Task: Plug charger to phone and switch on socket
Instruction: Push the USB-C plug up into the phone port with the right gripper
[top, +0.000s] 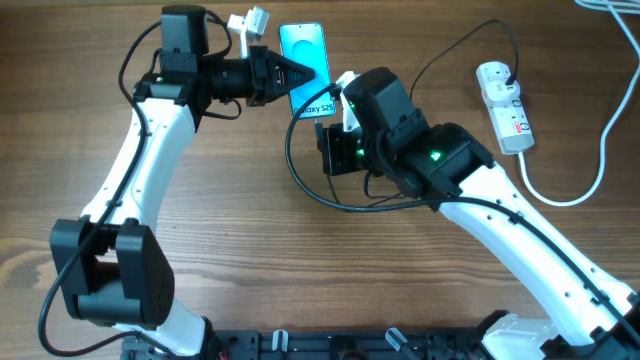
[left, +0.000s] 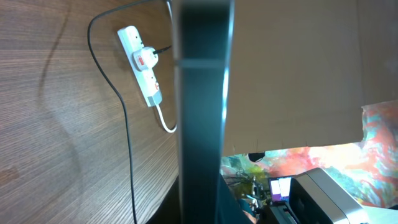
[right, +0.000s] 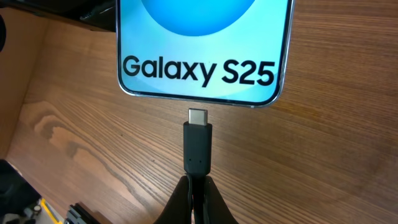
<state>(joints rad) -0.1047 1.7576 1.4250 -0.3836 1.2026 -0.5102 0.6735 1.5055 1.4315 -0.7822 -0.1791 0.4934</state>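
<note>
The phone (top: 303, 48) is held tilted in the air above the table's back middle, cyan screen up, with a white "Galaxy S25" strip (right: 199, 71) at its near end. My left gripper (top: 290, 72) is shut on the phone's side; in the left wrist view the phone's edge (left: 202, 106) fills the centre as a dark bar. My right gripper (right: 198, 182) is shut on the charger's black plug (right: 198, 146). The plug's metal tip (right: 198, 116) points at the phone's bottom edge, a small gap short of it. The white socket (top: 505, 105) lies at the right, the charger's cable (top: 300, 175) looping from it.
A thick white lead (top: 590, 180) curves from the socket to the table's right edge. The black cable (left: 127, 124) trails over the wood between the socket (left: 142, 62) and the phone. My right arm (top: 450, 165) lies over the middle right of the table.
</note>
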